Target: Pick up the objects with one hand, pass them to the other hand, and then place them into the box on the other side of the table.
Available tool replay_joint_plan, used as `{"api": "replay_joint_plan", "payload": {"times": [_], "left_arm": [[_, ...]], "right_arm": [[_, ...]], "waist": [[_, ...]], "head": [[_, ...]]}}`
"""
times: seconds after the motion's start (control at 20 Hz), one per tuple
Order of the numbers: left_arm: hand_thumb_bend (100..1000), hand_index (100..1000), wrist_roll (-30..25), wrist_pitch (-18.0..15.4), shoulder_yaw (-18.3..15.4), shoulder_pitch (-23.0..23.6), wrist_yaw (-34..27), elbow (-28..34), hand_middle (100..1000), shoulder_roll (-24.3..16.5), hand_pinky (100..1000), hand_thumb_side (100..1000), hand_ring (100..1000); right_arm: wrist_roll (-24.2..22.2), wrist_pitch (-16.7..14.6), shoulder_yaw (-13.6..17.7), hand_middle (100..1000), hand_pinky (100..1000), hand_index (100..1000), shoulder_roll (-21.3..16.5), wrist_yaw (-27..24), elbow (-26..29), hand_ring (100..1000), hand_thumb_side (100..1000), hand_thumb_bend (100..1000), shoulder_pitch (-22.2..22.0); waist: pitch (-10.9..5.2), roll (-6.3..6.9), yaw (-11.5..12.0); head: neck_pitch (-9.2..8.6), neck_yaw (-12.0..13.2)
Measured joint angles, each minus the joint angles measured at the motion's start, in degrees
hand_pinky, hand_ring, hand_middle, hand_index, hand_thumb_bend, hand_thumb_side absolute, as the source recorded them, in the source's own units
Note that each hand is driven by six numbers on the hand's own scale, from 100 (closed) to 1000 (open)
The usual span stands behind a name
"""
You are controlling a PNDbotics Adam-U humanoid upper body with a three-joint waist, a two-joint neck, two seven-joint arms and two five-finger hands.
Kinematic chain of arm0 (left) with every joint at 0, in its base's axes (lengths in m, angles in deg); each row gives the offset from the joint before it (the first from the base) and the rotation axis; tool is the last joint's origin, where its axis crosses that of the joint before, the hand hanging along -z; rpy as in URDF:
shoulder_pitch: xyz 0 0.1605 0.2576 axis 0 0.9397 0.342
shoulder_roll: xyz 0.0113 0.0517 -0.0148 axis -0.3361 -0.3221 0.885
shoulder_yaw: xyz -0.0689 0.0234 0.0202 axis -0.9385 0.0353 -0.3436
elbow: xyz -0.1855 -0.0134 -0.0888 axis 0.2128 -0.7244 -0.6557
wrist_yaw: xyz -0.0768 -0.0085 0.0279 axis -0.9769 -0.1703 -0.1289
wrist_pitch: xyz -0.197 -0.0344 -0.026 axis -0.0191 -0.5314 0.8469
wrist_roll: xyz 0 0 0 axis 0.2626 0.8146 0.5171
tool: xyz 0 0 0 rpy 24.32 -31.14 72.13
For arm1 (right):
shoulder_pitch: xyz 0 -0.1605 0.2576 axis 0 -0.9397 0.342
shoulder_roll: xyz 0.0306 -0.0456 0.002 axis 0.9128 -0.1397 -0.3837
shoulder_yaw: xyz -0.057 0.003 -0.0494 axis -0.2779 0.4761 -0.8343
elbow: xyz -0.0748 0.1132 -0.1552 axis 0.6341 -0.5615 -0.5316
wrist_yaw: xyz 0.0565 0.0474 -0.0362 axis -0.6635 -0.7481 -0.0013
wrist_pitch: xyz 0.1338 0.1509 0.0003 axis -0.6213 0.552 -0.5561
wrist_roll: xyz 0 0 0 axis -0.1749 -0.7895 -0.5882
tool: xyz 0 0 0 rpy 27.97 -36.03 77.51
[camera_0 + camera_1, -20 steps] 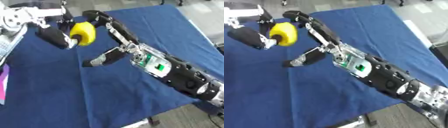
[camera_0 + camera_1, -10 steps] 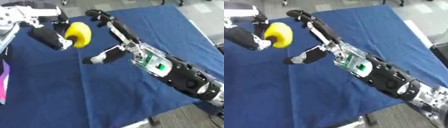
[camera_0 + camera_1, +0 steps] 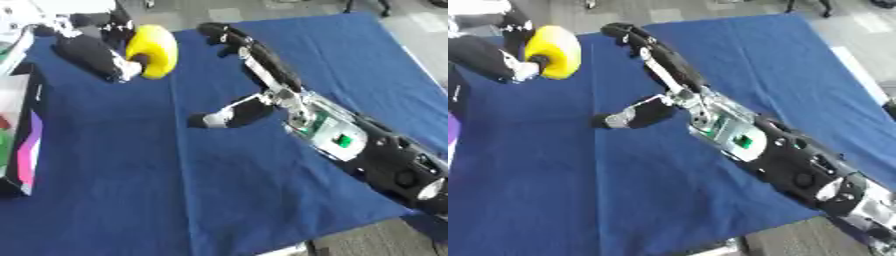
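Left eye view showed the handover just finished: the yellow object point(image 3: 153, 50), which a second earlier sat between both hands, was now gripped by the left hand point(image 3: 101, 47) alone, fingers curled round it. The right hand point(image 3: 254, 62) had let go and pulled clear, its fingers stretched out straight and its thumb hanging wide, empty. The object was held above the blue tabletop point(image 3: 245, 200), just left of the right hand's fingertips and no longer touching them. The box point(image 3: 22, 135) waited at the left edge, so I judged only the placing remained.
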Motion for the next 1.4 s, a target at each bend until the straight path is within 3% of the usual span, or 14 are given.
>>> {"api": "replay_joint_plan", "payload": {"times": [0.15, 0.2, 0.4, 0.75, 0.8, 0.85, 1.4], "left_arm": [[100, 353, 1.7, 0.4, -1.7, 1.1, -0.7, -0.1, 273, -2.4, 1000, 257, 491], [100, 353, 2.1, 0.6, -2.2, 1.6, -1.0, -0.1, 271, -3.2, 1000, 256, 490], [100, 351, 3.3, 1.5, -4.2, 3.3, -2.5, -0.4, 263, -6.0, 1000, 249, 482], [100, 361, 4.8, 3.0, -6.3, 5.5, -4.3, -0.8, 263, -9.0, 1000, 249, 483], [100, 362, 4.8, 3.0, -6.5, 5.7, -4.2, -1.1, 264, -9.4, 1000, 249, 485], [100, 364, 4.9, 3.0, -6.8, 6.0, -4.1, -1.5, 265, -9.7, 1000, 250, 486], [100, 372, 5.6, 0.5, -8.4, 10.0, 1.5, -6.3, 276, -13.0, 1000, 262, 500]], "right_arm": [[1.1, -2.1, 0.2, 906, 764, 940, 0.0, 1.4, 0.0, 851, 354, 730, -2.4], [1.7, -2.9, 0.4, 902, 762, 938, 0.0, 1.9, 0.0, 847, 281, 704, -3.4], [4.3, -5.6, 2.3, 882, 760, 919, 0.0, 3.2, 0.0, 843, 157, 740, -7.8], [9.5, -10.5, 7.1, 880, 753, 915, 0.0, 3.6, 0.0, 839, 164, 731, -14.1], [10.6, -10.7, 8.0, 884, 752, 916, 0.0, 3.4, 0.0, 840, 227, 565, -14.7], [11.7, -10.9, 8.8, 882, 751, 916, 0.0, 3.0, 0.0, 840, 160, 736, -15.1], [20.6, -11.4, 16.4, 885, 748, 917, 0.0, -1.6, 0.0, 841, 159, 729, -18.8]], "waist": [[-0.09, -0.68, -0.1], [-0.33, -0.90, -0.1], [-1.57, -1.69, -0.1], [-2.18, -3.06, -0.5], [-2.19, -3.19, -0.5], [-2.19, -3.35, -0.5], [-2.19, -5.07, -0.9]], "head": [[0.00, 2.0], [0.00, 2.5], [0.01, 4.4], [0.01, 9.2], [0.01, 9.8], [0.01, 10.2], [-0.03, 13.6]]}}
